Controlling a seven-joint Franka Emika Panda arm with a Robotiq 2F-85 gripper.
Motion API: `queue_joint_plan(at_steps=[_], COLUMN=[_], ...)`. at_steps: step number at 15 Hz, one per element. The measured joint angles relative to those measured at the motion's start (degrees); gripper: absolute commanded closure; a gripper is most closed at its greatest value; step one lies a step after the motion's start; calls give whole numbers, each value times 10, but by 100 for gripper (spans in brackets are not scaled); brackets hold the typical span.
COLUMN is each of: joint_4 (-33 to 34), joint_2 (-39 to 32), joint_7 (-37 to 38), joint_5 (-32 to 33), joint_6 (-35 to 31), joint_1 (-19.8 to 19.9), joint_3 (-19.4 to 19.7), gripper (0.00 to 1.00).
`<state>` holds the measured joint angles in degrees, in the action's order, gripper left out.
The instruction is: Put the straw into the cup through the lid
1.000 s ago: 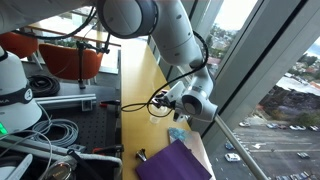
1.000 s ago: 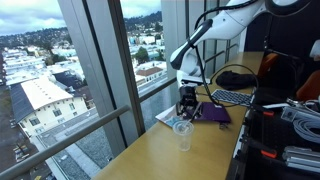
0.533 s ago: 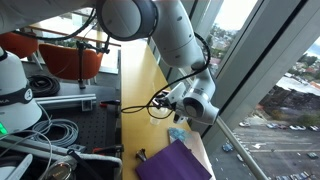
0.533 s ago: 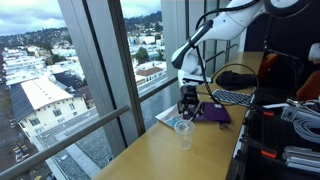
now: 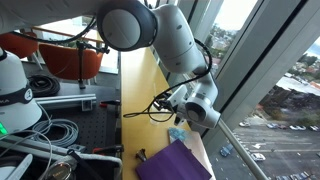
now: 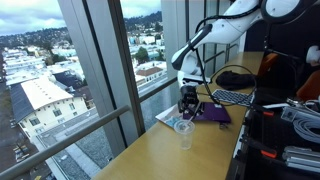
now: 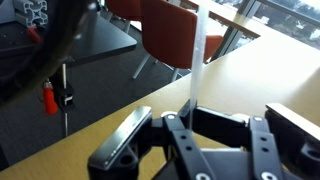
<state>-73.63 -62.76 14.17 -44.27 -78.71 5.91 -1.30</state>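
Observation:
In the wrist view my gripper is shut on a white straw, which sticks out straight from between the fingers over the wooden table. In both exterior views the gripper hangs low over the table by the window. A clear plastic cup with a lid stands on the table just in front of the gripper, and it also shows below the gripper. The cup is out of the wrist view. I cannot make out the straw in the exterior views.
A purple folder lies on the table beside the gripper, with a white sheet under it. Large window panes run along the table edge. Cables and equipment crowd the other side; orange chairs stand beyond.
The arm has shifted slightly; the gripper stays low by the cup, still holding the straw. The cup has not moved.

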Motion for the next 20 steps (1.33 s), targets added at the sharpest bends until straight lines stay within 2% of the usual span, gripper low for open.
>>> queue_joint_plan(at_steps=[6, 7, 8, 18, 20], joint_4=[45, 52, 59, 120, 122], joint_2=[-37, -43, -49, -77, -70], joint_7=[0, 0, 0, 0, 0], joint_5=[0, 0, 0, -1, 0], joint_6=[13, 13, 13, 32, 35], joint_1=[3, 3, 3, -1, -9], joint_3=[0, -1, -1, -17, -21], gripper=[100, 92, 74, 2, 0])
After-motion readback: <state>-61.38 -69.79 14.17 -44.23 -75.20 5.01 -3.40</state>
